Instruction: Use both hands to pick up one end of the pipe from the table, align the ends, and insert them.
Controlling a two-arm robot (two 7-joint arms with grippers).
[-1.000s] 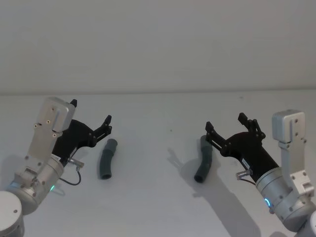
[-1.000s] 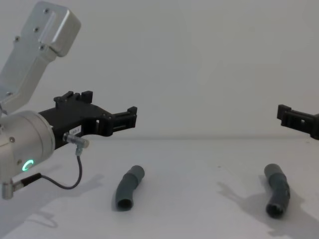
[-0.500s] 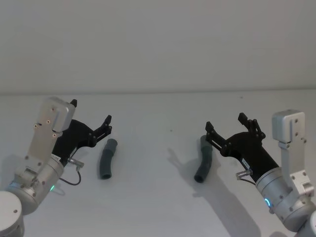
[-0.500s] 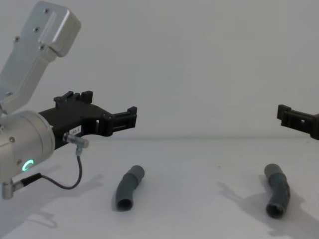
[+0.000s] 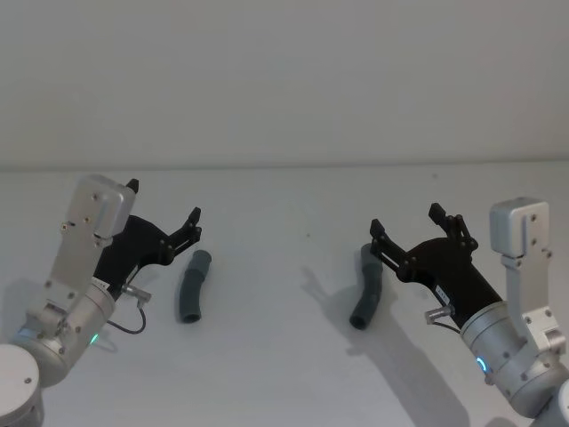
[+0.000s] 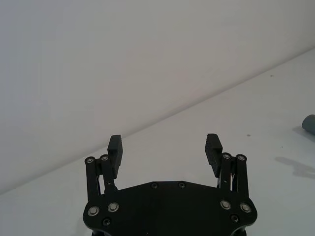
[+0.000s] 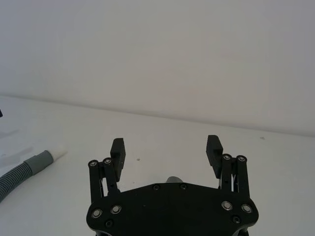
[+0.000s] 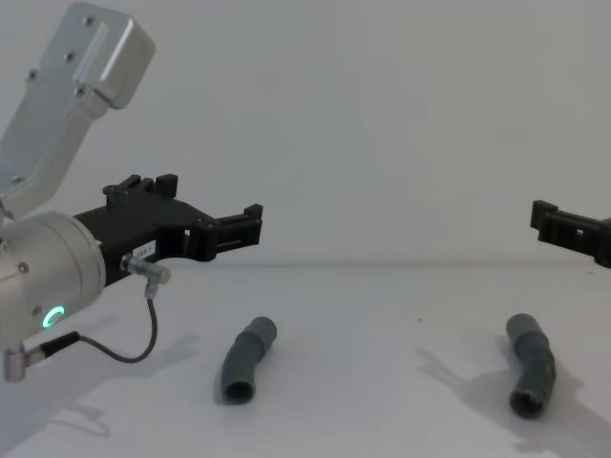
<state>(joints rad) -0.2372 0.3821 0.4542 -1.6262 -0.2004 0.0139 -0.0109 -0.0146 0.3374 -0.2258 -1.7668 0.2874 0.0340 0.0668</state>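
Note:
Two dark grey bent pipe pieces lie on the white table [image 5: 284, 374]. The left piece [image 5: 191, 286] [image 8: 246, 361] lies just right of my left gripper [image 5: 164, 203] [image 8: 215, 205] [image 6: 164, 145], which hovers open and empty above the table. The right piece [image 5: 366, 289] [image 8: 530, 377] lies below and left of my right gripper [image 5: 405, 221] [image 7: 166, 146], also open and empty; one finger hides the piece's far end. In the right wrist view a ribbed grey pipe piece [image 7: 27, 169] with a plain grey tip [image 7: 58, 149] lies off to the side.
The table [image 8: 382, 315] runs back to a plain pale wall. A thin black cable [image 8: 143, 334] loops under the left wrist, which carries a green glowing ring [image 8: 52, 315]. Open surface lies between the two pipe pieces.

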